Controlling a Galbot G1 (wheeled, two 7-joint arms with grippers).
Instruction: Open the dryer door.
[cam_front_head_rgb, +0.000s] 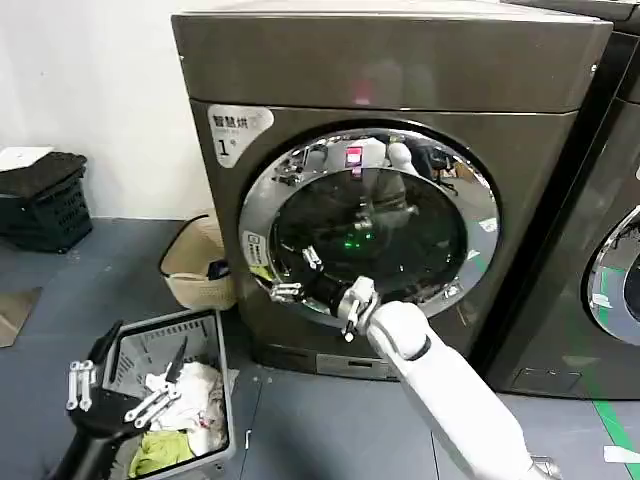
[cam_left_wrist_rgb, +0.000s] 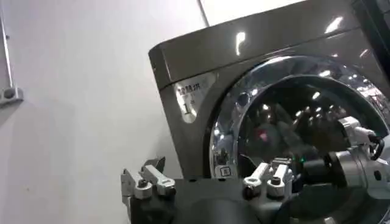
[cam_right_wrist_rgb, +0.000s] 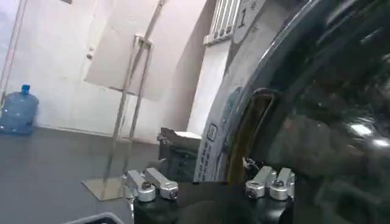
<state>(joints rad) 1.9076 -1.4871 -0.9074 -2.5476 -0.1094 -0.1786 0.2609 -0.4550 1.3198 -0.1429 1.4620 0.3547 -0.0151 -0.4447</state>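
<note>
The dryer door (cam_front_head_rgb: 400, 225) is a round, chrome-rimmed door with dark glass on the bronze-grey machine marked "1". It looks closed against the front. My right gripper (cam_front_head_rgb: 298, 275) is at the door's lower-left rim, open, one finger over the glass and one by the chrome. In the right wrist view the right gripper (cam_right_wrist_rgb: 210, 185) stands open close to the door (cam_right_wrist_rgb: 329, 122), with a brownish slot at the door's edge just beyond its fingers. My left gripper (cam_front_head_rgb: 118, 392) hangs open and empty low on the left, over a basket. In the left wrist view the left gripper (cam_left_wrist_rgb: 207, 182) faces the door (cam_left_wrist_rgb: 292, 115).
A grey laundry basket (cam_front_head_rgb: 226, 375) with clothes stands on the floor at the machine's front left. A wicker basket (cam_front_head_rgb: 195, 265) sits against the wall beside it, and a black crate (cam_front_head_rgb: 45, 200) farther left. A darker neighbouring machine (cam_front_head_rgb: 600, 260) stands right.
</note>
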